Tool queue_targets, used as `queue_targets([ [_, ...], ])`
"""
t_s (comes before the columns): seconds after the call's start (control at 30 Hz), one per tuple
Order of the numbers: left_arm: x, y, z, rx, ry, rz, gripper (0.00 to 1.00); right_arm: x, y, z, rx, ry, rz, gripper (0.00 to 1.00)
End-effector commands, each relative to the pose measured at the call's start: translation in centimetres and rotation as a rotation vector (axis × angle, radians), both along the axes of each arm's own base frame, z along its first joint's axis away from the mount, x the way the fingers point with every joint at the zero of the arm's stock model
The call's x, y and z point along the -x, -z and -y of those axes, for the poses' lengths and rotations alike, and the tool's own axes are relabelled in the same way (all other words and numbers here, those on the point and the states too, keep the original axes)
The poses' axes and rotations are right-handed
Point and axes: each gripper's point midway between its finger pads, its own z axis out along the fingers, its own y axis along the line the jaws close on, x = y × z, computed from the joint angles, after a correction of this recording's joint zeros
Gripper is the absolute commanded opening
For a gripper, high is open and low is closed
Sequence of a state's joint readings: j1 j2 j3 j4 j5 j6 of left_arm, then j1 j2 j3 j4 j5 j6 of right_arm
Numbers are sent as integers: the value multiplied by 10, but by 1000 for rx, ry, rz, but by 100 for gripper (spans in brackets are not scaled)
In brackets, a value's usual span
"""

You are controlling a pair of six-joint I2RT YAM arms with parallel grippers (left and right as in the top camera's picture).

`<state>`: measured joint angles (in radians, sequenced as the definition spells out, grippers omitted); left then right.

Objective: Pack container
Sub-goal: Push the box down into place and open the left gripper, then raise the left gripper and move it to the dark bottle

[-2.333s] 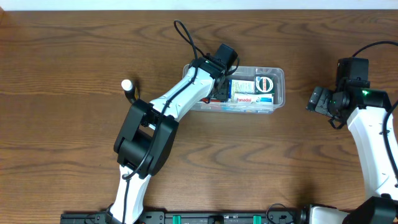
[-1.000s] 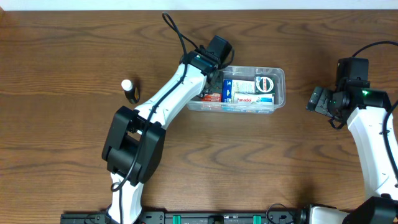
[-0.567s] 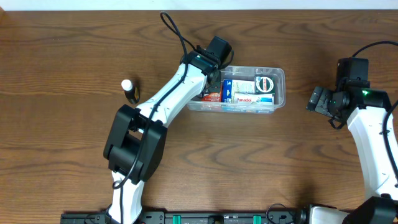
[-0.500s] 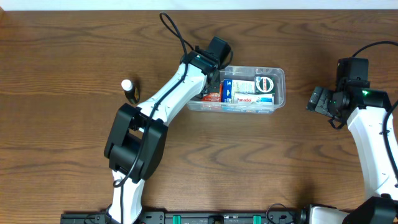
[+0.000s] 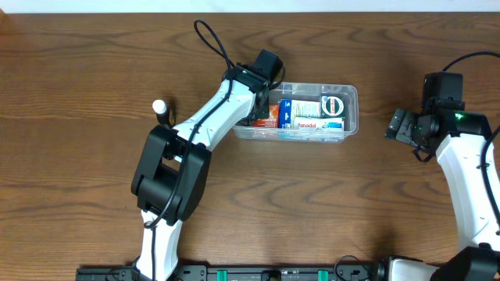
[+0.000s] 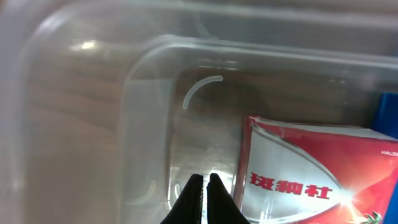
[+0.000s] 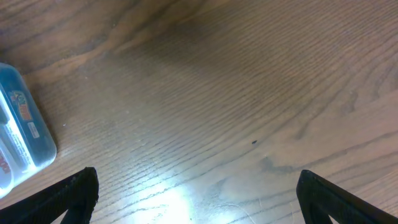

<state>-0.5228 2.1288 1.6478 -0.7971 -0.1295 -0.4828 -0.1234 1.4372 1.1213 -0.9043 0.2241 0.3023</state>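
Sitting near the middle of the wooden table [image 5: 78, 195], the container [image 5: 351, 117] is a clear tub lying lengthwise from left to right. Small cartons fill most of it: a red carton [image 6: 311, 174] toward its left end, with white and blue boxes [image 5: 308, 115] to the right. The left gripper [image 6: 203, 180] points down into the tub's left end, fingers pressed together on nothing, tips just beside the red carton's edge. The right gripper [image 7: 198, 186] hovers over bare wood to the right of the tub, jaws spread wide and empty. A small white-capped bottle [image 5: 161, 111] stands well left of the tub.
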Motion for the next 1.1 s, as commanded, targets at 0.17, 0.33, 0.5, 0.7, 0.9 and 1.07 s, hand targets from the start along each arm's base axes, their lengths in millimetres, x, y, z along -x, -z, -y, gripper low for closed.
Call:
queue_targets([
  [0.17,6,13,4,22,0,-42,6,0,-3,3,11,-2,3,99],
  [0.33,8,13,23,106,89,-63,6,0,-3,3,11,-2,3,99],
  [0.5,7,13,26,119,102,-63,6,0,-3,3,11,-2,3,99],
  [0.7,6,11,26,112,133,-58,6,0,-3,3,11,-2,3,99],
  [0.9,0,-11,29,126,166,-11,6,0,-3,3,11,-2,3,99],
  [1.07,-11,-57,32,155,187,93,6,0,-3,3,11,-1,3,99],
])
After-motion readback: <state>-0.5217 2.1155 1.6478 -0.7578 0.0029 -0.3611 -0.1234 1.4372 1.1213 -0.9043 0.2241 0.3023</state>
